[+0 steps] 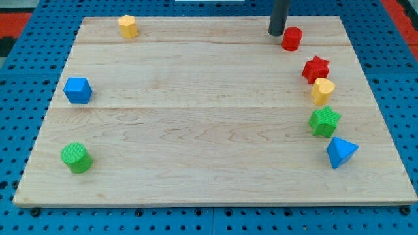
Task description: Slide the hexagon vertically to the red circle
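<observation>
The red circle [292, 38], a short red cylinder, stands near the view's top right of the wooden board [196, 163]. My tip [277, 34] rests just left of it, almost touching. The yellow hexagon [128, 26] sits far off at the view's top left, near the board's top edge. The tip is well to the right of the hexagon, at about the same height in the view.
Down the right side run a red star [316, 69], a yellow heart-like block [322, 91], a green star [324, 122] and a blue triangle [341, 152]. A blue cube [78, 90] and a green circle [76, 157] sit at the left.
</observation>
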Tool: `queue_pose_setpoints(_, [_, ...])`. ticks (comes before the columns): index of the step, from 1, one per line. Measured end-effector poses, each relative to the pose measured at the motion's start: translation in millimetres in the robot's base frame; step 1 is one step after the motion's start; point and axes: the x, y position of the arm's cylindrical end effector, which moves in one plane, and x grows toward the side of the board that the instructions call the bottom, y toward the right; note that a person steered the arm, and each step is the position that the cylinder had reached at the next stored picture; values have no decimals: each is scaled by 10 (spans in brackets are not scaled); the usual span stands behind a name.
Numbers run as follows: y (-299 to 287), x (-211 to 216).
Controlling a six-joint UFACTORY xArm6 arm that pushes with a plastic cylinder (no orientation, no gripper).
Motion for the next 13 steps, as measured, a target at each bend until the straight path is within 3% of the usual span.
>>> queue_pose_setpoints(2, [164, -100])
queue_pose_setpoints(3, [409, 206])
queue_pose_setpoints(5, [203, 184])
queue_pose_setpoints(7, [-605, -187])
queue_pose_setpoints(8, [-1433, 58])
queue_pose_setpoints(10, [-3458, -94])
queue_pose_setpoints(11, [-4158, -237])
queue_pose_setpoints(13, [-3607, -567])
